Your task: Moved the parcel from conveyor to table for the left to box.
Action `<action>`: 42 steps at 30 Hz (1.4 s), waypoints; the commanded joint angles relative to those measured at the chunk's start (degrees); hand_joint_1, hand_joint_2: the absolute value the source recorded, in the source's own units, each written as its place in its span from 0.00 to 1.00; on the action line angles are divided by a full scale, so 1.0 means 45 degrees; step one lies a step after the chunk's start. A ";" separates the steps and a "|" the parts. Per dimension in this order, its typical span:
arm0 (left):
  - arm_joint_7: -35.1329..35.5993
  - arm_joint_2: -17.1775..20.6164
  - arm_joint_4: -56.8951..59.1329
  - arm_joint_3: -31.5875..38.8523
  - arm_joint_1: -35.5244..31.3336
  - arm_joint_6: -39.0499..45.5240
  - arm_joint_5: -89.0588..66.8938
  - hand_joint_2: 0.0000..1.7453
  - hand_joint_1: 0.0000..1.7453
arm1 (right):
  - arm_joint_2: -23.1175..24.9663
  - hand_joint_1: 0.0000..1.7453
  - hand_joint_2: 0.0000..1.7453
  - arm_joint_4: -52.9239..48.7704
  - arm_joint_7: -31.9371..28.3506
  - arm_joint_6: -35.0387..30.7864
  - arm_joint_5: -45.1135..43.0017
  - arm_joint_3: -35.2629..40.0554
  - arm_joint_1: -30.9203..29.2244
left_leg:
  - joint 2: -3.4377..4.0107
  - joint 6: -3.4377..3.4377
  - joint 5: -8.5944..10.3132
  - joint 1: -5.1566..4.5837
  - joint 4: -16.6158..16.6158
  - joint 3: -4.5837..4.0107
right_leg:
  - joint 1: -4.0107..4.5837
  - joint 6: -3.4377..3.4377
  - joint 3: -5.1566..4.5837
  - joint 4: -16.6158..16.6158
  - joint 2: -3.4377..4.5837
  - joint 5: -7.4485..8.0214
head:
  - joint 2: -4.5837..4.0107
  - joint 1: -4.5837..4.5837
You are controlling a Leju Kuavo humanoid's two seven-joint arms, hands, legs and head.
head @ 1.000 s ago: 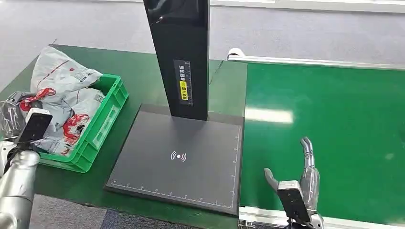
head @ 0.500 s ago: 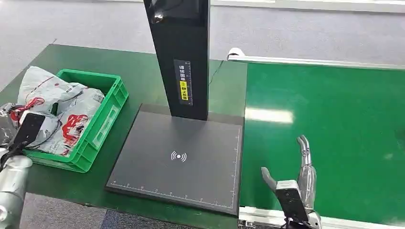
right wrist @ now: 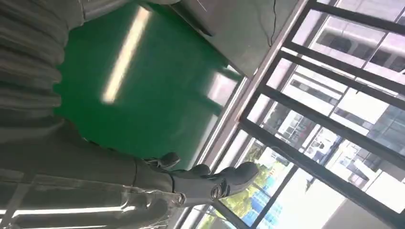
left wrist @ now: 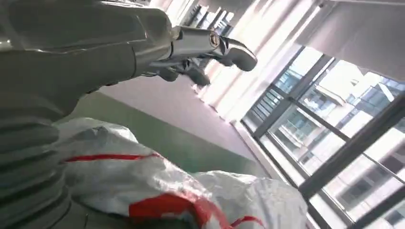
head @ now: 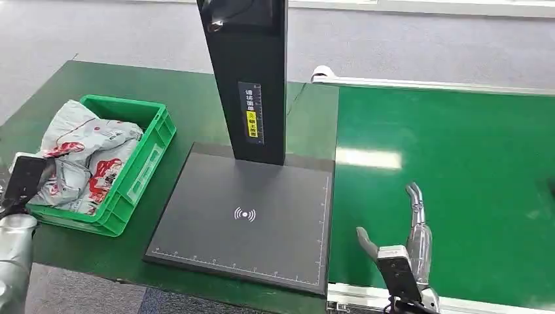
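Status at this point: I am reading the boxing stage as done for the parcel [head: 85, 160], which is lying in the green crate [head: 147, 160] on the table [head: 196, 98], on top of other grey-and-red bags. I am holding the left hand [left wrist: 143, 43] just beside the crate's near left corner. In the left wrist view its fingers [left wrist: 229, 47] are reaching out over the white-and-red bags with nothing between them, so I am treating that hand as released.

I am keeping the right hand [head: 409, 242] above the near edge of the green conveyor belt [head: 458, 150]. Its fingers [right wrist: 224, 179] are extended and spread, grasping nothing.

Items I am noting:
- The scanner pad [head: 245, 219] with its black post [head: 252, 78] is standing between crate and conveyor, and nothing is resting on it.
- No parcel is showing on the visible stretch of belt.

Judgement: I am considering the current cycle essentially complete. What is left, if the task is repeating, is for a fresh parcel to arrive on the belt, for the right hand to lift it across to the table, and for the left hand to box it.
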 commanded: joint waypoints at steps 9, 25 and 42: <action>0.0059 -0.1618 -0.4932 -0.0156 0.1176 -0.2321 0.2628 1.00 0.00 | 0.0082 0.00 1.00 0.0445 0.0101 -0.0116 0.0122 -0.0048 -0.0216 | -0.0072 0.0017 0.0007 0.0005 -0.0007 0.0000 | 0.0002 -0.0006 0.0017 -0.0013 0.0009 0.0002 | 0.0000 0.0000; 0.1045 -0.4549 -1.4121 -0.3666 0.6035 -0.6473 0.5351 1.00 0.00 | 0.0428 0.00 1.00 0.0334 0.0380 0.0370 0.0446 -0.0449 -0.0274 | -0.0056 0.0022 -0.0001 -0.0011 -0.0009 0.0003 | -0.0015 -0.0001 0.0014 -0.0018 0.0016 0.0000 | 0.0000 0.0000; 0.0707 -0.6040 -1.3002 -0.7518 0.8808 -0.5001 0.3105 1.00 0.00 | 0.0400 0.00 1.00 0.1880 0.0181 0.1988 -0.0397 -0.0501 -0.0734 | -0.0077 0.0037 -0.0007 -0.0025 -0.0032 0.0034 | -0.0031 -0.0002 0.0054 -0.0043 0.0035 0.0004 | 0.0000 0.0000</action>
